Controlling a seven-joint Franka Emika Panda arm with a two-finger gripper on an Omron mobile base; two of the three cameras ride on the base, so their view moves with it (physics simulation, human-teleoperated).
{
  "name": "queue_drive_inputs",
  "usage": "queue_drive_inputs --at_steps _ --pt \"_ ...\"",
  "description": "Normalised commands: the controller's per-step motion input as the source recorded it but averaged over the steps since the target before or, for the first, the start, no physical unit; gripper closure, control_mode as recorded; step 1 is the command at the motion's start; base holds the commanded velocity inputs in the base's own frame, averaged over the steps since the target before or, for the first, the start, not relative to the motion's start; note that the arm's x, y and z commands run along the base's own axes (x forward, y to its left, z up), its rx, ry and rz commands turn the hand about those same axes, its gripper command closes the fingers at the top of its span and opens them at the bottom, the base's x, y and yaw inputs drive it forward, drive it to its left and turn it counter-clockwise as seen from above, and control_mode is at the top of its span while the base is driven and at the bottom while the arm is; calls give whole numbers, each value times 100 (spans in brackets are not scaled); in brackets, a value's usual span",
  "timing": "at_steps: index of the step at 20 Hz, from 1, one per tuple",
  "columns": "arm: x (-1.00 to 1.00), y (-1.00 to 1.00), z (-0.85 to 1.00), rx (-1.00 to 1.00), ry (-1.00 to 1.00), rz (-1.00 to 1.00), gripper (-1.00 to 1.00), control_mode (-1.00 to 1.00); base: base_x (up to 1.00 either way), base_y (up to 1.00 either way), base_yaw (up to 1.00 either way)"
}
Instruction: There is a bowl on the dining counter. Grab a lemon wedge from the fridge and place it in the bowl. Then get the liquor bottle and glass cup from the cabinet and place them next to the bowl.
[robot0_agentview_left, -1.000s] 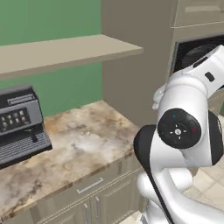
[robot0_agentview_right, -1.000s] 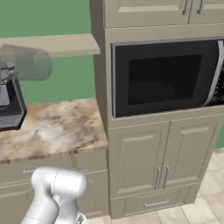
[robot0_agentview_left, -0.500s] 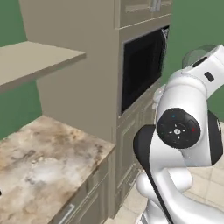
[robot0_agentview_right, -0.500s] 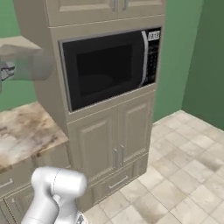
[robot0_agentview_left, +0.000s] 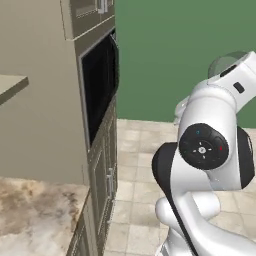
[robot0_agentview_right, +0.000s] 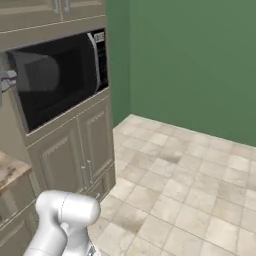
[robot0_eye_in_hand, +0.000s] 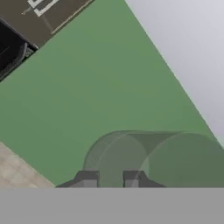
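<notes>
Glass cup (robot0_eye_in_hand: 153, 159): lying sideways, fingers (robot0_eye_in_hand: 87, 178) clamping its rim, base running behind the arm. Microwave (robot0_agentview_right: 55, 75) panel writing proving unreadable.

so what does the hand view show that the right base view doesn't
Hand view alone: the gripper with its two dark fingertips closed on the rim of the glass cup.
Right base view alone: the cream cabinet doors under the microwave.
Both: the cup, the green wall, the tiled floor and the microwave.
</notes>
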Motion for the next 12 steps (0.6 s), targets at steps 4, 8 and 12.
queue_drive_inputs --at_steps 4,8,12 --pt "0 0 0 0 0 0 100 100 6 -29 -68" --pt "0 0 0 0 0 0 100 100 13 -32 -67" --pt "0 0 0 0 0 0 100 100 31 -20 -62"
